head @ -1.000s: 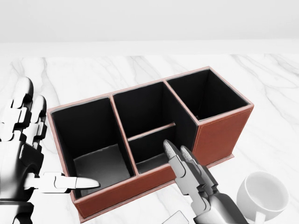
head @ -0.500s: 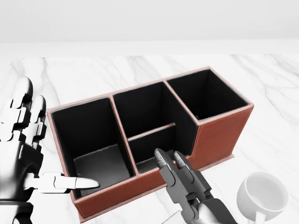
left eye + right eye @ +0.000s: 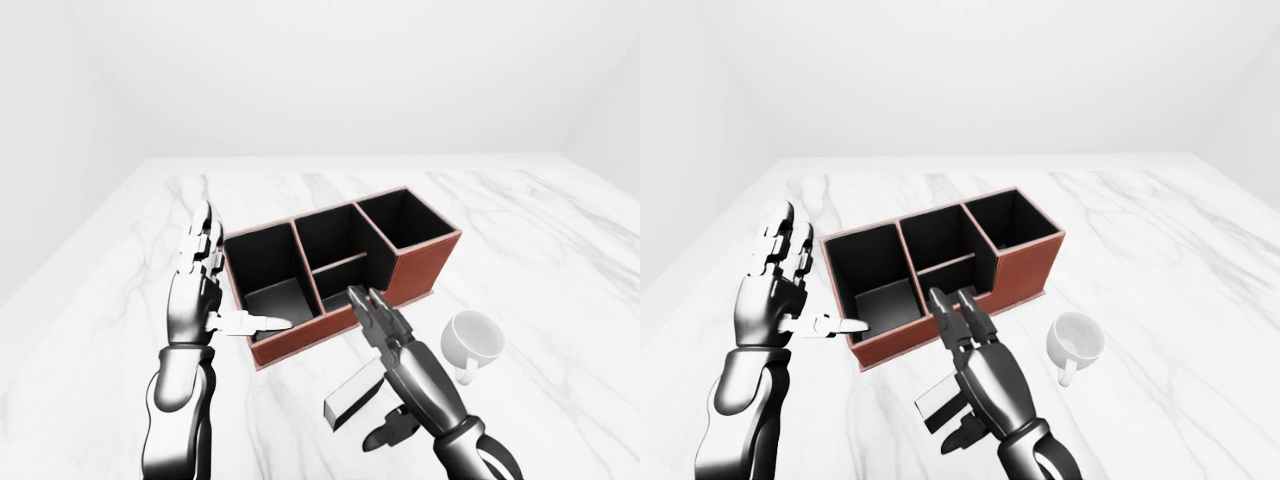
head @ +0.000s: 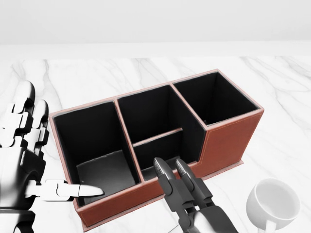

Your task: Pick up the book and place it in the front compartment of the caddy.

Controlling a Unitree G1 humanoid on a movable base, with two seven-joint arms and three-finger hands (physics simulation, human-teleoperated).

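Note:
The brown caddy (image 4: 228, 141) with black compartments stands on the marble table. Its small front compartment (image 4: 160, 151) is at the middle of the lower wall. My right hand (image 3: 370, 370) is below the caddy in the left-eye view. Its fingers (image 4: 167, 177) are stretched out and point over the lower wall towards that compartment. The dark book with white page edges (image 3: 345, 400) sits between its thumb and its palm side. My left hand (image 4: 53, 145) is open at the caddy's left end, fingers upright and thumb (image 4: 73, 190) pointing right over the lower wall.
A white mug (image 4: 272, 204) stands right of my right hand, below the caddy's right end. The table's far edge meets a white wall at the top of the views.
My right hand has moved left and down in the head view, so its fingertips now lie over the lower wall by the front compartment. The left hand and the caddy have not moved.

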